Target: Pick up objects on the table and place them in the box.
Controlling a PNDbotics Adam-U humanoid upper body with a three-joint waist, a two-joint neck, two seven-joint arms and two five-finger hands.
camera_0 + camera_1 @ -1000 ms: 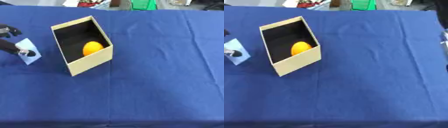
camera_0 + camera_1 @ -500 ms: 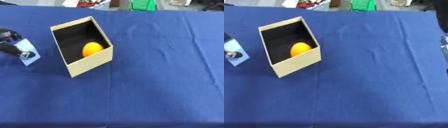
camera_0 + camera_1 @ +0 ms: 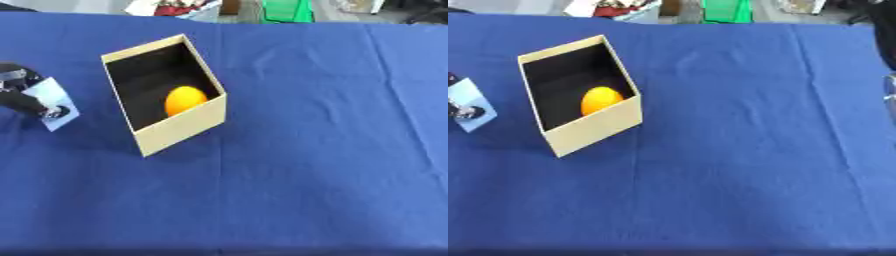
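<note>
We see a pale blue cube (image 3: 52,102) left of the box (image 3: 179,127), pinched in our left hand (image 3: 22,95), whose fingers curl round it; the hand is cut off at the picture's edge. An orange ball (image 3: 185,100) lies inside the box, partly hidden by its near wall. Both stand on the blue worktop (image 3: 315,150). At the far right edge, only a blurred sliver shows; we cannot tell whether it is our right hand.

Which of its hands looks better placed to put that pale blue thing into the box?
The left hand: its fingers already hold the pale blue cube, just left of the open cardboard box with an orange ball inside. The right hand isn't clearly visible.
</note>
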